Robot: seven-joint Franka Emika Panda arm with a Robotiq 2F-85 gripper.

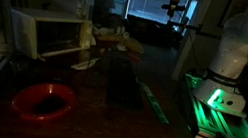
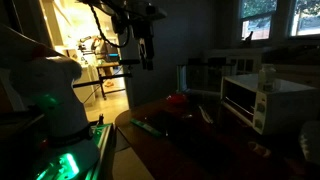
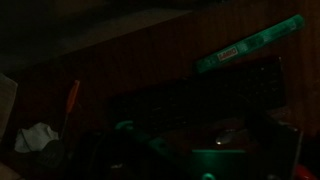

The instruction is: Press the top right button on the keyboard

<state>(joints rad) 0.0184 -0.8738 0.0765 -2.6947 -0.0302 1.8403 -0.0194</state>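
The scene is very dark. The keyboard (image 1: pixel 124 85) is a long black slab on the wooden table, and it shows in both exterior views (image 2: pixel 172 124). In the wrist view it (image 3: pixel 205 92) lies below the camera with its keys barely visible. My gripper (image 2: pixel 147 52) hangs high above the table, well clear of the keyboard, and it also shows against the window in an exterior view (image 1: pixel 178 7). Its jaws are too dark to read in the wrist view.
A thin green-lit strip (image 1: pixel 155 101) (image 3: pixel 250 45) lies beside the keyboard. A red bowl (image 1: pixel 43 101) (image 2: pixel 177 100) stands near one end. A white toaster oven (image 1: pixel 45 34) (image 2: pixel 256 96) stands on the table. An orange-handled tool (image 3: pixel 70 100) and a white object (image 3: pixel 35 138) lie nearby. The robot base (image 1: pixel 228 66) glows green.
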